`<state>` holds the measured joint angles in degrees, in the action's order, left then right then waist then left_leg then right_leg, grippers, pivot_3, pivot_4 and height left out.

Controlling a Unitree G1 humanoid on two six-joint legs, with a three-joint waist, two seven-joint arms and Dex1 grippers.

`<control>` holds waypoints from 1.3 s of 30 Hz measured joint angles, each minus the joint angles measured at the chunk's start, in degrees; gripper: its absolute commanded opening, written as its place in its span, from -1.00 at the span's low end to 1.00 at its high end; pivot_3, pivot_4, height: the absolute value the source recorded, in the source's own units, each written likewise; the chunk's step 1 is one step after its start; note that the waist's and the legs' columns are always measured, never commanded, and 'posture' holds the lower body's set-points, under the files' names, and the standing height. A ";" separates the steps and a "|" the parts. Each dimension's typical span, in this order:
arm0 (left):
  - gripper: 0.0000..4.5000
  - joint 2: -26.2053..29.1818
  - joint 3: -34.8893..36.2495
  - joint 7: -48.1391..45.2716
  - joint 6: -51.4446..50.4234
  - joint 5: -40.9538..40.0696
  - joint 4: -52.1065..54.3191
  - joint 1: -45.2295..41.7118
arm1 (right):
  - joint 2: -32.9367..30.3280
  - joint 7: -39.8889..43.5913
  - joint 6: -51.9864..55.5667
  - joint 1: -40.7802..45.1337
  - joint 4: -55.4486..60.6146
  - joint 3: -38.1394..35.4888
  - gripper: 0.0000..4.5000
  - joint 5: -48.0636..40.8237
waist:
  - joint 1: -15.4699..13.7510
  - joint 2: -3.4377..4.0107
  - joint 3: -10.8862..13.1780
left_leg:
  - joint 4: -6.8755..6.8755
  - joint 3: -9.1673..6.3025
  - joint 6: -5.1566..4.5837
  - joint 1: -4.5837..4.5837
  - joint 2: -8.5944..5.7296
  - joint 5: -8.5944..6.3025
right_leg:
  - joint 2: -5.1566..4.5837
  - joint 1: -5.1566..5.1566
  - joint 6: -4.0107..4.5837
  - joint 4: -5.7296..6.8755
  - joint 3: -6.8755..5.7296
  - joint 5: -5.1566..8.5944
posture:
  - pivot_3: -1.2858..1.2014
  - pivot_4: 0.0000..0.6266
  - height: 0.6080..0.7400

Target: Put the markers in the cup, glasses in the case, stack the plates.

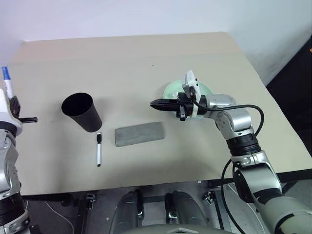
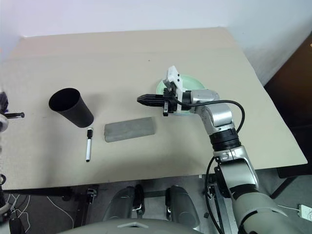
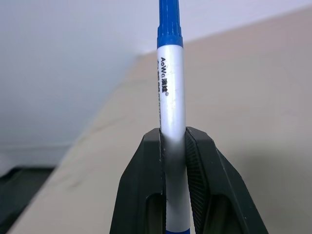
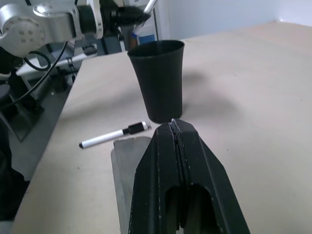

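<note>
table (image 1: 146, 63): broad tan top carrying everything; a pale wall rises behind its far edge.
right arm (image 1: 234, 124): reaches in from the robot's right and ends above the middle of the table, pointing level toward the robot's left.
plates (image 1: 171, 89): a mint green rim shows just behind the right wrist; the arm hides most of it, so I cannot tell whether the blue plate sits there too.
cup (image 1: 82, 111): black tumbler standing upright toward the robot's left, mouth open upward.
case (image 1: 139, 133): grey, shut, lying flat between cup and plates, long axis across the table.
glasses: no sign of them loose on the table; judged to be inside the shut case.
black marker (image 1: 99, 149): lies flat just in front of the cup's base, black cap toward the cup, long axis running from the cup toward the robot.
blue marker (image 3: 170, 97): stands upright, blue cap on top, pinched at mid-barrel.
left gripper (image 3: 173, 141): 2 fingers pressed onto the blue marker, raised at the table's left edge.
right gripper (image 1: 157, 103): fingers pressed together, carrying nothing, above the case.
key relation: the cup lies toward the table's middle from the left gripper, which is the nearer arm; the marker's long axis is already vertical, so the judged next move is to carry it over the cup's mouth and let go.
risk: an off-centre drop could strike the rim.
</note>
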<state>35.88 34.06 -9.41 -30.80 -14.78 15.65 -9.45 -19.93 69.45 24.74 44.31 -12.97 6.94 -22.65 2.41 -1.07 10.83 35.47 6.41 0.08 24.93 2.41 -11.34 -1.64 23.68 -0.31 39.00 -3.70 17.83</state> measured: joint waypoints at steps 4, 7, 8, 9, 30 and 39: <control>-0.88 -1.20 0.28 -4.56 6.65 -3.95 0.03 -2.37 | 0.02 0.00 -0.22 -0.74 0.13 0.77 -1.00 0.04 | -0.07 0.00 0.00 | 0.08 0.00 -0.05 0.01 0.01 0.03 | 0.04 -0.03 -0.01 0.04 -0.03 0.00 | 0.03 -0.52 0.62; -0.88 -1.67 0.27 -7.02 9.68 -6.27 0.09 -3.11 | -0.10 0.00 -0.41 -0.74 0.29 0.79 -1.00 -0.03 | -0.02 0.00 0.00 | 0.17 0.01 -0.08 0.00 0.02 0.04 | 0.08 -0.07 -0.04 0.08 -0.05 -0.01 | 0.03 -0.52 0.62; -0.88 -2.37 0.26 -7.99 10.55 -7.33 0.08 -3.55 | -0.18 0.00 -0.41 -0.74 0.31 0.79 -1.00 -0.06 | -0.08 0.00 0.00 | 0.21 0.00 -0.08 0.00 0.03 0.04 | 0.09 -0.09 -0.05 0.09 -0.06 -0.01 | 0.03 -0.52 0.62; -0.88 -2.90 0.05 -8.90 11.52 -8.32 0.08 -4.09 | -0.25 -0.08 -0.47 -0.73 0.31 0.79 -1.00 -0.06 | -0.12 -0.02 0.01 | 0.26 0.00 -0.08 0.00 0.06 0.05 | 0.12 -0.11 -0.06 0.11 -0.07 -0.01 | 0.03 -0.52 0.62; -0.88 -5.08 -8.12 -15.44 16.08 -11.97 -3.95 -6.46 | -1.19 -1.74 -1.30 -0.99 1.51 0.89 0.58 1.15 | -0.19 -0.03 0.01 | 0.54 -0.01 -0.20 0.00 0.08 0.05 | 0.13 -0.22 -0.25 0.18 -0.08 -0.11 | 0.03 -0.52 0.62; -0.88 -6.25 -8.14 -15.26 15.90 -13.41 -3.14 -4.38 | -1.07 -3.48 -2.41 -0.99 1.35 0.87 0.99 1.63 | -0.20 -0.02 0.01 | 0.54 -0.01 -0.20 0.00 0.08 0.05 | 0.13 -0.22 -0.25 0.18 -0.08 -0.11 | 0.03 -0.52 0.62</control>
<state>29.63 25.92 -24.66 -14.90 -28.19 12.51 -13.83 -21.00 65.97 22.33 43.33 -11.62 7.81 -21.02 2.21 -1.09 10.84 36.02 6.40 -0.12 24.93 2.49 -11.29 -1.51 23.45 -0.55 39.17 -3.78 17.72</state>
